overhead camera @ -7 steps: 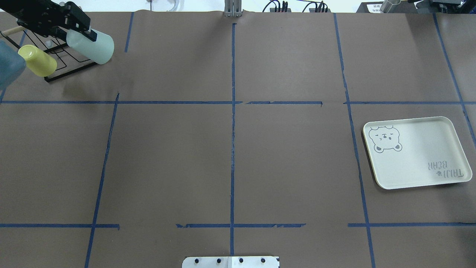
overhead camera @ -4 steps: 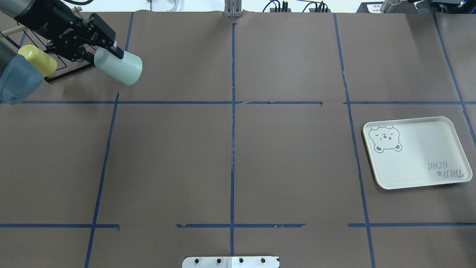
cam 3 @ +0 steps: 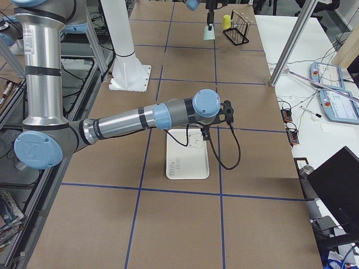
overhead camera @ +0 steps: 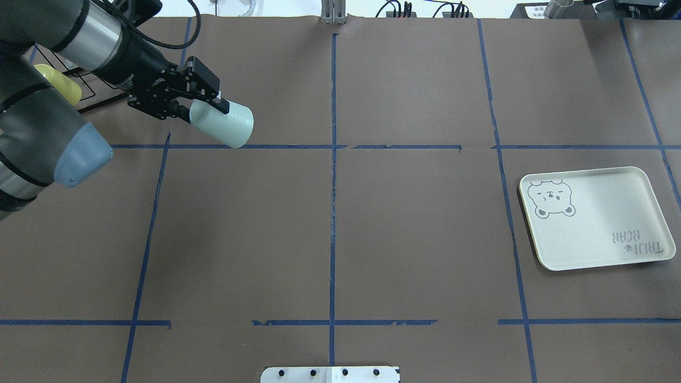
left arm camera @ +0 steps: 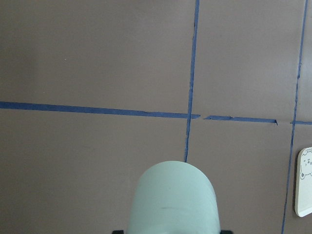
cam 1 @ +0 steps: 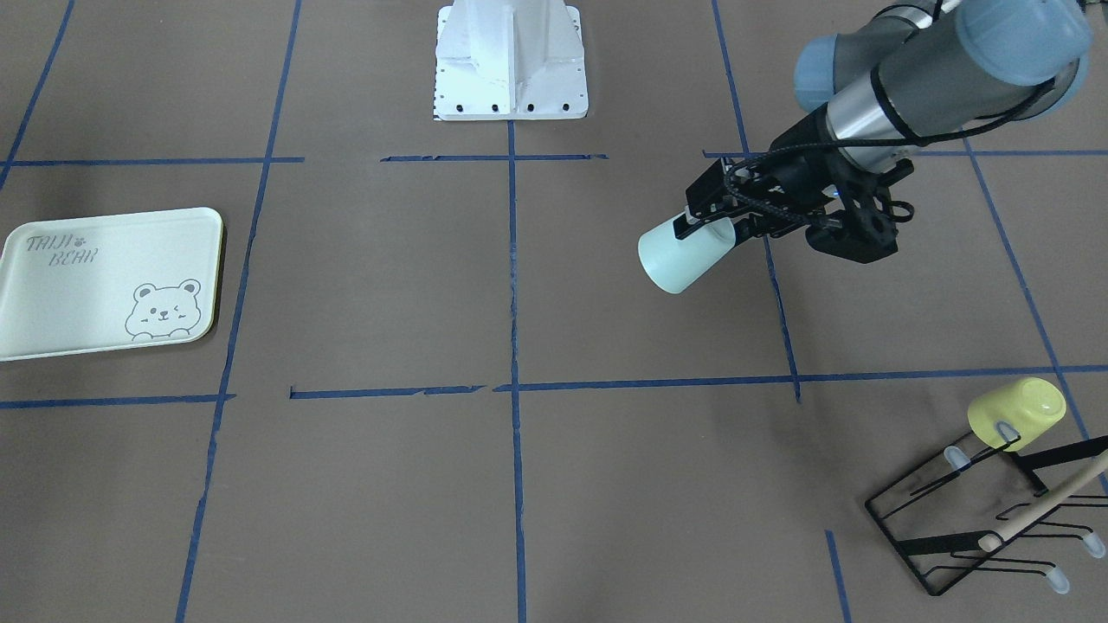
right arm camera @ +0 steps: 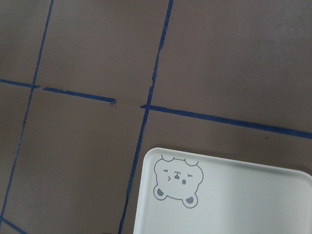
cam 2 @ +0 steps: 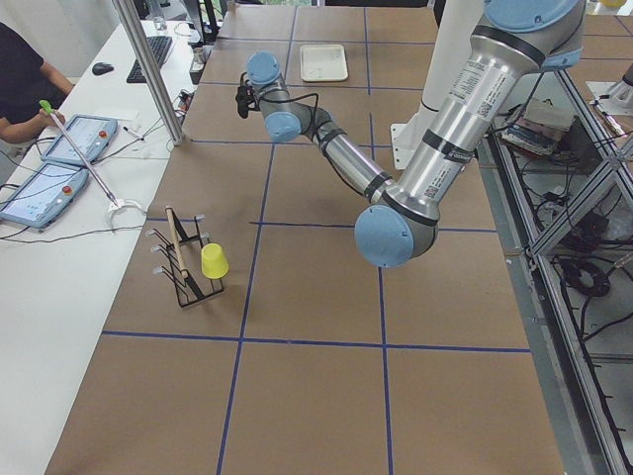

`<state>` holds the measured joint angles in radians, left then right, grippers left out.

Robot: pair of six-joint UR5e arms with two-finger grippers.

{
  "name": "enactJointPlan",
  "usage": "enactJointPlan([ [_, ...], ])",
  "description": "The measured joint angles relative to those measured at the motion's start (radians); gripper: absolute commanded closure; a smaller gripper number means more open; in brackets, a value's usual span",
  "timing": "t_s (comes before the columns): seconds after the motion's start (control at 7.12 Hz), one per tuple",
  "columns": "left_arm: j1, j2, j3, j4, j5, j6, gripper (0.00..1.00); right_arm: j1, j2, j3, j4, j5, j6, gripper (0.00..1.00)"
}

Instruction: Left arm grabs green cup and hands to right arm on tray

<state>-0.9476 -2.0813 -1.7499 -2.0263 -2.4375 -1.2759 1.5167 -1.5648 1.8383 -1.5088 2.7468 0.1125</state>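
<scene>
My left gripper (overhead camera: 206, 108) is shut on the green cup (overhead camera: 223, 124) and holds it tilted above the table, at the far left, its free end pointing toward the table's middle. The front-facing view shows the same grip (cam 1: 703, 223) on the cup (cam 1: 679, 255), clear of the table. The cup fills the bottom of the left wrist view (left arm camera: 174, 200). The tray (overhead camera: 601, 213) lies at the right with nothing on it. My right gripper (cam 3: 205, 134) hangs over the tray's far end (cam 3: 188, 162); it is open.
A yellow cup (cam 1: 1017, 411) sits upside down on a black wire rack (cam 1: 978, 519) at the far left corner. The white robot base (cam 1: 511, 61) is at the near edge. Blue tape lines cross the brown table.
My left gripper has carried the green cup away from the rack, to the right and nearer to the robot. The tray has not moved.
</scene>
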Motion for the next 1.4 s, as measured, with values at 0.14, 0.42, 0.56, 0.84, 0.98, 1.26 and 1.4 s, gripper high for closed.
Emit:
enactJointPlan([
  [0.14,0.042,-0.005,0.005,-0.045,0.073,-0.045,0.96,-0.029,0.032,-0.047,0.127,-0.061,0.089,0.0],
  [0.42,0.095,-0.009,0.055,-0.238,0.176,-0.202,0.96,-0.136,0.059,-0.114,0.503,-0.216,0.464,0.0],
  [0.56,0.105,-0.01,0.094,-0.356,0.19,-0.284,0.96,-0.184,0.061,-0.139,0.685,-0.239,0.673,0.0],
  [0.84,0.117,-0.011,0.151,-0.57,0.196,-0.451,0.96,-0.283,0.061,-0.155,0.982,-0.243,1.052,0.01],
  [0.98,0.127,-0.012,0.159,-0.651,0.197,-0.524,0.96,-0.345,0.067,-0.155,1.117,-0.242,1.226,0.01],
  [1.26,0.147,-0.012,0.164,-0.782,0.208,-0.644,0.96,-0.438,0.084,-0.155,1.371,-0.253,1.532,0.01],
  [1.4,0.181,-0.012,0.165,-0.865,0.257,-0.704,0.96,-0.486,0.101,-0.155,1.477,-0.272,1.653,0.01],
])
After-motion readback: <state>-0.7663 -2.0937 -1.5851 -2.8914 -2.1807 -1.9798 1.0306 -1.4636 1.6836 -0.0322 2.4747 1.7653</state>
